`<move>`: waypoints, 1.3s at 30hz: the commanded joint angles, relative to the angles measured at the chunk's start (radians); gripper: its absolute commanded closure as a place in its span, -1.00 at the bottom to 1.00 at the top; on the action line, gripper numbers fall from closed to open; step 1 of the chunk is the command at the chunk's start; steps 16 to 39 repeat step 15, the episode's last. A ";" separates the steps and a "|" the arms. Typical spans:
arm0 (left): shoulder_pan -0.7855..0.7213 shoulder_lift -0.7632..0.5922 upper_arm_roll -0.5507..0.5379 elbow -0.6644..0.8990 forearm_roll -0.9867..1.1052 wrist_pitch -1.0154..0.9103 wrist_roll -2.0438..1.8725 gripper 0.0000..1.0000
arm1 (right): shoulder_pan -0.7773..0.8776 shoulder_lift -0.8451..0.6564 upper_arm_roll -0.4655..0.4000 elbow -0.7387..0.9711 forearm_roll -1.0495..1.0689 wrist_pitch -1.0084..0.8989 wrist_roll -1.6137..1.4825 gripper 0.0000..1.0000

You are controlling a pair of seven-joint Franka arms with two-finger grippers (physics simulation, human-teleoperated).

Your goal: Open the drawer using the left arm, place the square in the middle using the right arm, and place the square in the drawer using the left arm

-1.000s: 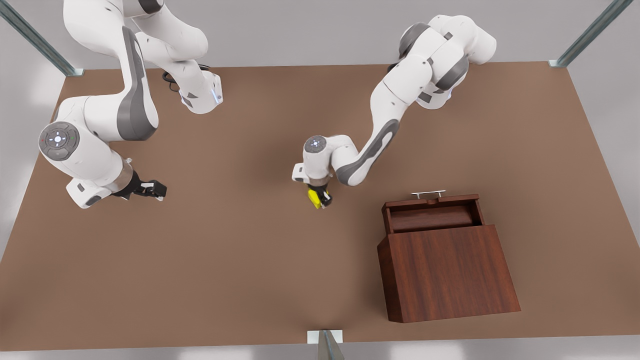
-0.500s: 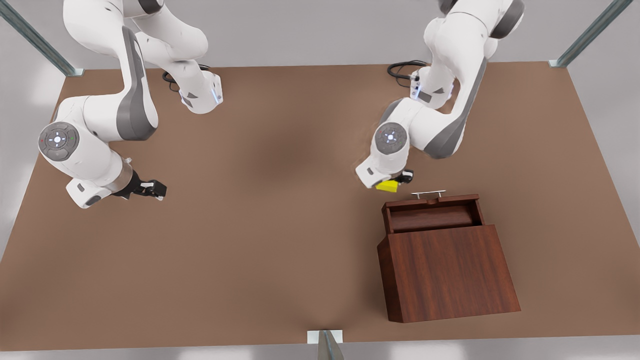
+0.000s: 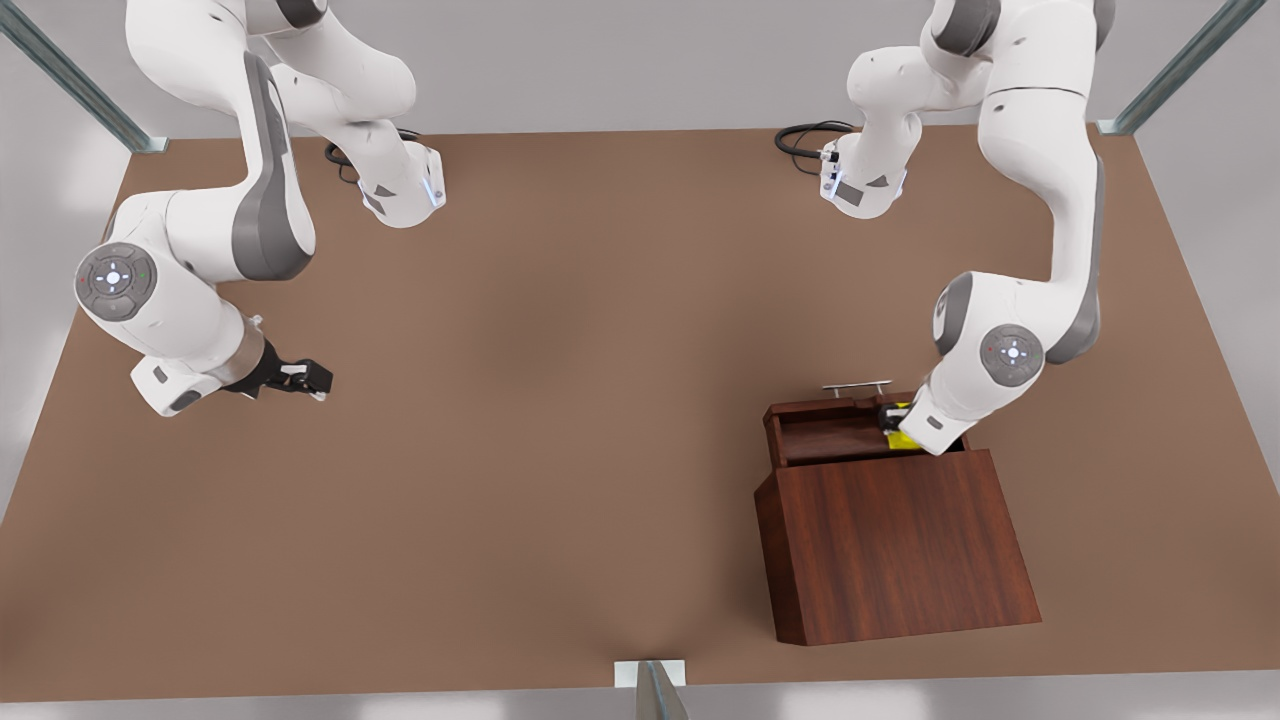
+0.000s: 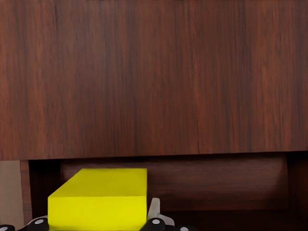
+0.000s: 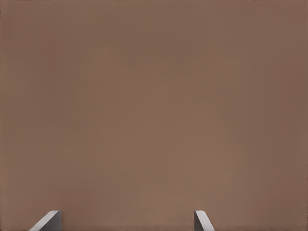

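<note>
- The tabletop (image 3: 560,500) is a plain matte brown sheet, unmarked, with pale grey floor or wall around it.
- Three metal frame posts stand at its edges: one at each far corner and one (image 3: 652,690) at the middle of the near edge.
- One wooden box (image 3: 895,545) of dark reddish-brown wood, flat-topped, sits on the tabletop toward the front view's right; it is the landmark for all that follows.
- One drawer (image 3: 835,432), the box's top compartment, stands pulled out on the box's far side, its thin silver handle (image 3: 856,387) at its far edge.
- One yellow square (image 3: 905,438) is inside the drawer opening at its end toward the front view's right; in the left wrist view the square (image 4: 98,198) sits just in front of the box's dark panel.
- Two white arms with grey segments are bolted at the far side of the tabletop, each with a black cable coiled by its base.
- The left end effector (image 3: 895,425) reaches down into the drawer from the box's far right side and is clamped on the square, a pale fingertip (image 4: 154,211) pressed against the cube's side.
- Whether the square rests on the drawer floor cannot be told.
- The right end effector (image 3: 310,380) hangs low over the tabletop well apart from the box, toward the front view's left; this arm waits.
- In the right wrist view its two grey fingertips (image 5: 48,221) stand spread apart over bare brown tabletop, gripping nothing.
</note>
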 commanded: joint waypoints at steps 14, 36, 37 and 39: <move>-0.130 -0.121 -0.014 0.334 -0.026 -0.523 -0.028 -1.00 | -0.002 -0.002 0.000 0.007 0.000 0.000 0.000 -1.00; -0.130 -0.121 -0.014 0.334 -0.024 -0.531 -0.032 -1.00 | -0.002 -0.003 0.000 0.007 0.000 0.000 0.000 -1.00; -0.130 -0.121 -0.014 0.334 -0.024 -0.531 -0.032 -1.00 | -0.002 -0.003 0.000 0.007 0.000 0.000 0.000 -1.00; -0.130 -0.121 -0.014 0.334 -0.024 -0.531 -0.032 -1.00 | -0.002 -0.003 0.000 0.007 0.000 0.000 0.000 -1.00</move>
